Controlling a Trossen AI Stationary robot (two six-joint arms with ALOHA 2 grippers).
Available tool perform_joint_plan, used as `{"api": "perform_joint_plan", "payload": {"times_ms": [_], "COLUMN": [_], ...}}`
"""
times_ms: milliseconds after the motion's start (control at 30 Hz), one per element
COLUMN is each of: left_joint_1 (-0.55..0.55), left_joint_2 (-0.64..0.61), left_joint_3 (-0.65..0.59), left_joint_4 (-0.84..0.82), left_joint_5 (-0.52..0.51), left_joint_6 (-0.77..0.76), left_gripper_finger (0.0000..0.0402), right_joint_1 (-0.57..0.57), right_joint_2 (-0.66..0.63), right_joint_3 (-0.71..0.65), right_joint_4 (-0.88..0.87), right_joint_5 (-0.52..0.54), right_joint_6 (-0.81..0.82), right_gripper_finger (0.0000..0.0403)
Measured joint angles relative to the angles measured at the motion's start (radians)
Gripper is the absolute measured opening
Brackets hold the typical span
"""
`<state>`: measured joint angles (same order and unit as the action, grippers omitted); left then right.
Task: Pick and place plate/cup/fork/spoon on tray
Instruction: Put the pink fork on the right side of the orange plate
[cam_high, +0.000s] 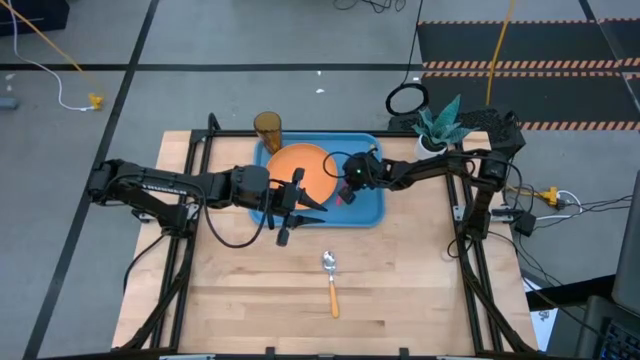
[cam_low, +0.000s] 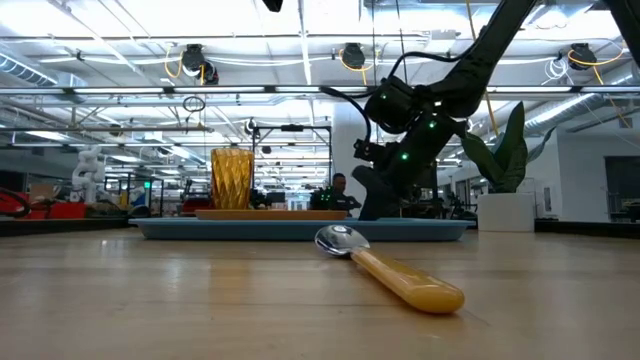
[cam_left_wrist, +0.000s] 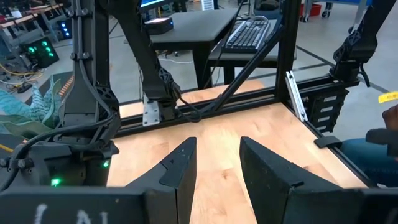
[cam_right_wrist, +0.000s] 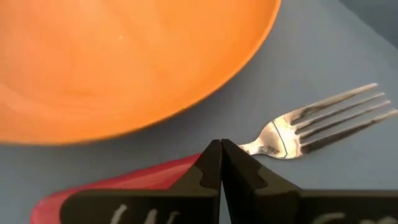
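- On the tray (cam_high: 372, 214), the right gripper (cam_right_wrist: 221, 163), clenched empty, hovers over the fork (cam_right_wrist: 292, 134) beside the plate (cam_right_wrist: 118, 62).
- Left gripper (cam_high: 300, 205) hangs released at the tray's near edge.
- Spoon (cam_high: 331, 282) lies alone on open table.

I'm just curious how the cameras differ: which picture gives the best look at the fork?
The right wrist view: the fork lies close up on the tray beside the plate, tines and red handle clear, under the right gripper. The high view shows only a red speck of it. The low and left wrist views don't show it.
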<state>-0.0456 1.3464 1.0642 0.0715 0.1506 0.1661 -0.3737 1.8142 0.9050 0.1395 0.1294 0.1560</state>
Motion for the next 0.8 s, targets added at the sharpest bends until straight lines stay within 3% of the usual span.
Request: {"api": "perform_joint_plan", "payload": {"times_ms": [300,800], "left_joint_1": [0.000,0.000], "left_joint_2": [0.000,0.000], "left_joint_3": [0.000,0.000], "left_joint_4": [-0.003,-0.010], "left_joint_5": [0.000,0.000], "left_joint_6": [0.001,-0.011], "left_gripper_finger": [0.0127,0.0127], "right_joint_1": [-0.028,-0.116], "right_joint_2": [-0.080,-0.006], "right_joint_3": [-0.001,-0.001], "right_joint_4": [-0.004,0.001], "right_joint_5": [0.025,-0.056], "right_joint_6": [-0.042,-0.049], "right_gripper_finger": [0.0000,0.0000]}}
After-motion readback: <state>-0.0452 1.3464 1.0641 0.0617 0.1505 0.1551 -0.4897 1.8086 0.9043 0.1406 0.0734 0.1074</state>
